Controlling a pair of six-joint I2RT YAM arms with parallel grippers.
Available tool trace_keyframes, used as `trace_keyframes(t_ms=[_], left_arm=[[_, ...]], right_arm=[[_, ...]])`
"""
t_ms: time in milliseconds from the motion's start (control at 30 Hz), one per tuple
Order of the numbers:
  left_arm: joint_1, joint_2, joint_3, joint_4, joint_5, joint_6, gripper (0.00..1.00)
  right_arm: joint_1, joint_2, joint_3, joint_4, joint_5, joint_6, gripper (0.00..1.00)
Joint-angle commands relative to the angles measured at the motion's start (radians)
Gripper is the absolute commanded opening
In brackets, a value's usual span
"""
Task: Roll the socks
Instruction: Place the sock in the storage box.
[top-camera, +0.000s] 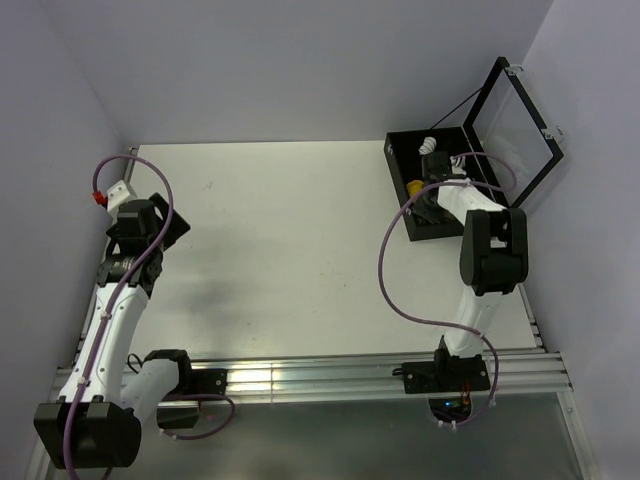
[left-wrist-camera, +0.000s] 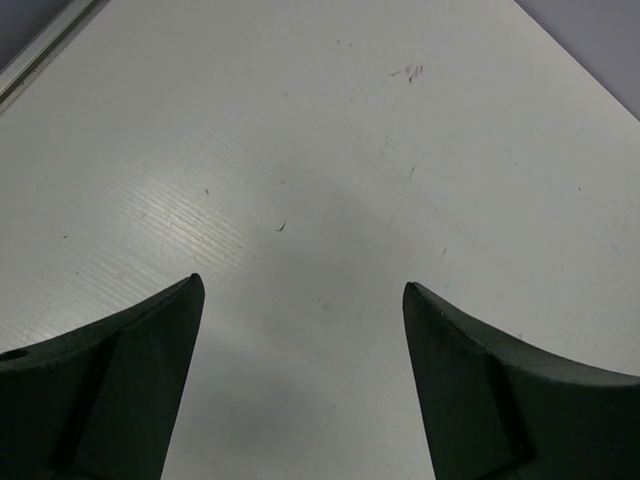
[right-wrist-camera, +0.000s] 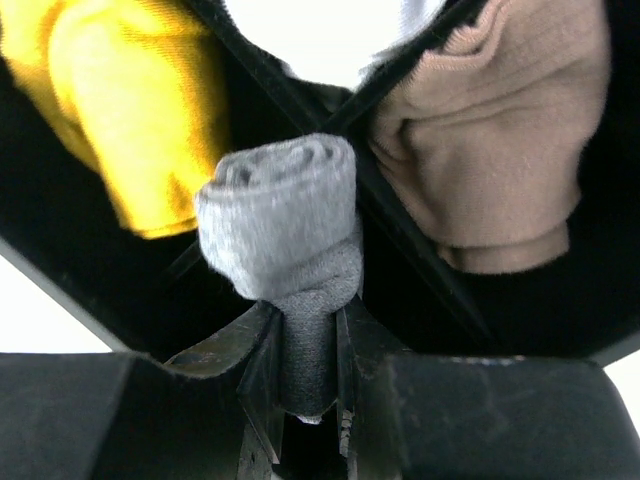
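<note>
In the right wrist view, my right gripper (right-wrist-camera: 308, 320) is shut on the lower end of a rolled grey sock (right-wrist-camera: 285, 215). The roll hangs over the crossing of the black dividers inside the box. The mustard-yellow sock (right-wrist-camera: 130, 90) lies bundled in the compartment to the upper left. From above, the right gripper (top-camera: 432, 195) reaches into the black box (top-camera: 400, 150), and the yellow sock (top-camera: 414, 186) shows beside it. My left gripper (left-wrist-camera: 300, 285) is open over bare white table, with nothing between its fingers (left-wrist-camera: 150, 350). It sits at the table's left side (top-camera: 165, 228).
A tan sock bundle (right-wrist-camera: 500, 130) fills the compartment at the right and a white one (right-wrist-camera: 310, 30) sits at the far side. A striped bundle (top-camera: 430, 145) lies at the box's back. The box's clear lid (top-camera: 515, 125) stands open to the right.
</note>
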Motion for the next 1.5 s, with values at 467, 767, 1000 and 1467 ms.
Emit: trace_keyframes(t_ms=[467,767,1000,1467], left_arm=[[-0.001,0.007,-0.001,0.046,0.022,0.021,0.85],[0.002,0.001,-0.005,0.043,0.017,0.019,0.85],[0.005,-0.001,-0.005,0.045,0.017,0.021,0.85],[0.005,0.012,0.001,0.048,0.032,0.021,0.85]], right_arm=[[-0.005,0.005,0.086,-0.102,-0.066,-0.100,0.26],[-0.005,-0.040,0.109,-0.111,-0.061,-0.104,0.37],[-0.005,-0.046,0.110,-0.102,-0.050,-0.103,0.35],[-0.005,-0.026,0.074,-0.147,-0.081,-0.115,0.00]])
